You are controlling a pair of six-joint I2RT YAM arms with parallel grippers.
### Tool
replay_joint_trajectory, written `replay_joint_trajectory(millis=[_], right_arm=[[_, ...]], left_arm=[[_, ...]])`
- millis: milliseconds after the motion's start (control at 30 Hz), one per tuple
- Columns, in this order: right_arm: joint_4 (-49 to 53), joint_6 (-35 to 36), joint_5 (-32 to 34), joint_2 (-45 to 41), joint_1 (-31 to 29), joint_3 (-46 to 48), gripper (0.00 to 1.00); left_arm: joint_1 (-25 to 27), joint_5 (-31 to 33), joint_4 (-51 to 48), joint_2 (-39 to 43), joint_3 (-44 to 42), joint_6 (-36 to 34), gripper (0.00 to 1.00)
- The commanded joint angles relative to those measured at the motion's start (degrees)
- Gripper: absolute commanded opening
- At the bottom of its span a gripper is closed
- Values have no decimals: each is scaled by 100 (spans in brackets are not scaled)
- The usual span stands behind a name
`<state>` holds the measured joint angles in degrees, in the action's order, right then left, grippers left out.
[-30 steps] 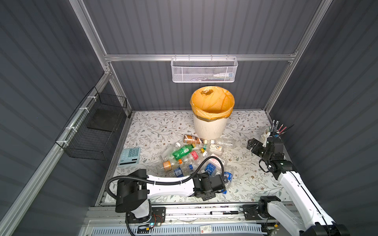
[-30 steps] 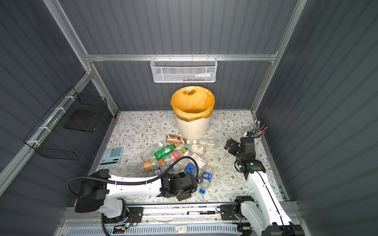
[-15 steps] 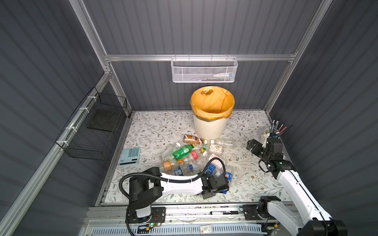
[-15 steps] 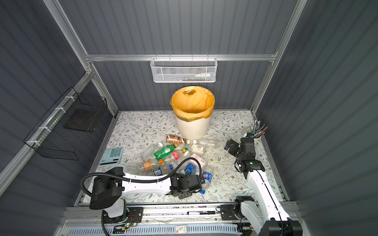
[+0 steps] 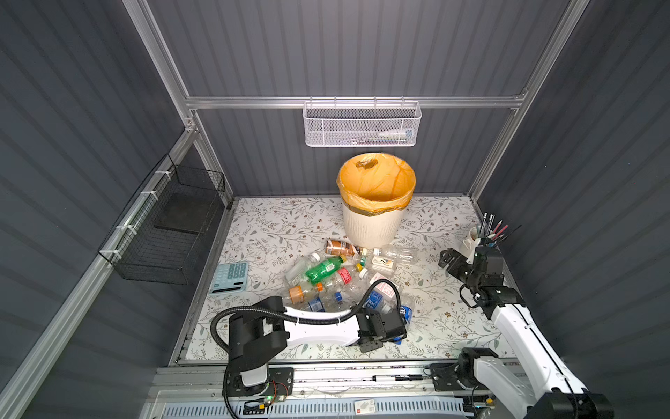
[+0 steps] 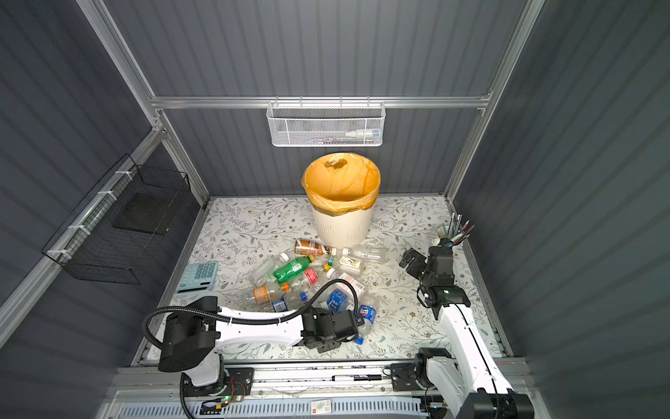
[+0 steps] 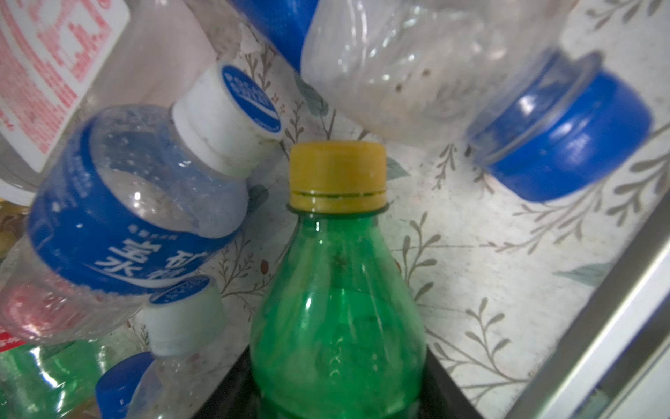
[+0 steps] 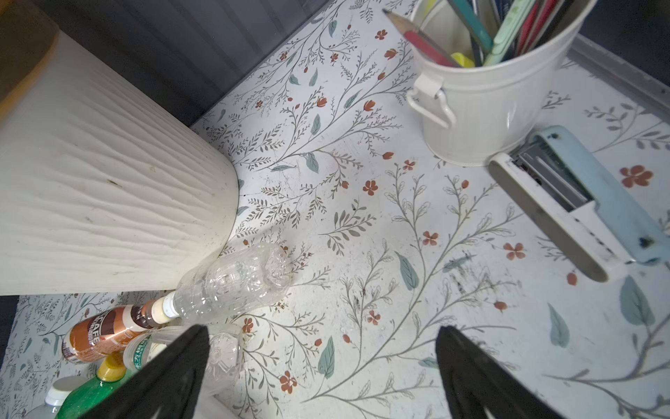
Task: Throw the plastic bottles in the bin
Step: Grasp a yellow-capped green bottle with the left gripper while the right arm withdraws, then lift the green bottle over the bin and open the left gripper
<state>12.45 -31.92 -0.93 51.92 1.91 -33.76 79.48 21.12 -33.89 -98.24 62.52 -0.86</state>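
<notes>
Several plastic bottles (image 5: pixel 326 275) lie in a heap on the floral mat in front of the bin (image 5: pixel 373 225), a cream ribbed bucket with an orange liner, also in the right wrist view (image 8: pixel 90 199). My left gripper (image 7: pixel 337 395) is shut on a green bottle (image 7: pixel 337 290) with a yellow cap, its black fingers (image 7: pixel 232 391) on either side of the body. In both top views the left gripper (image 5: pixel 397 328) sits low at the heap's near right edge and hides that bottle. My right gripper (image 8: pixel 322 333) hangs open and empty above the mat (image 5: pixel 447 259), right of the heap.
A clear bottle (image 8: pixel 235 283) and a brown-labelled one (image 8: pixel 101 333) rest against the bin's foot. A pencil cup (image 5: pixel 475 239) and a stapler (image 8: pixel 580 196) stand at the right edge, a calculator (image 5: pixel 230 277) at the left. A white mesh basket (image 5: pixel 362 127) and a black wire basket (image 5: pixel 166 232) hang on the walls.
My left arm has shifted slightly rightwards at the front of the heap and its jaws have closed on the green bottle. The right arm has hardly moved.
</notes>
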Motion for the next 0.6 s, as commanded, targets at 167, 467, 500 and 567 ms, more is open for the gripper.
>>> replay_joint_trajectory(millis=[167, 467, 500, 567], right_arm=[[-63, -42, -83, -129, 79, 52, 99], [-76, -64, -183, -286, 107, 42, 99], [-56, -74, -197, -333, 107, 47, 99], [-24, -102, -199, -432, 108, 68, 99]], left_arm=[[23, 1200, 443, 1488, 153, -190, 49], [-680, 1908, 3938, 3044, 738, -2939, 44], [-840, 1638, 4371, 3081, 882, -3070, 44], [-1107, 1108, 5074, 2992, 1174, -3229, 43]])
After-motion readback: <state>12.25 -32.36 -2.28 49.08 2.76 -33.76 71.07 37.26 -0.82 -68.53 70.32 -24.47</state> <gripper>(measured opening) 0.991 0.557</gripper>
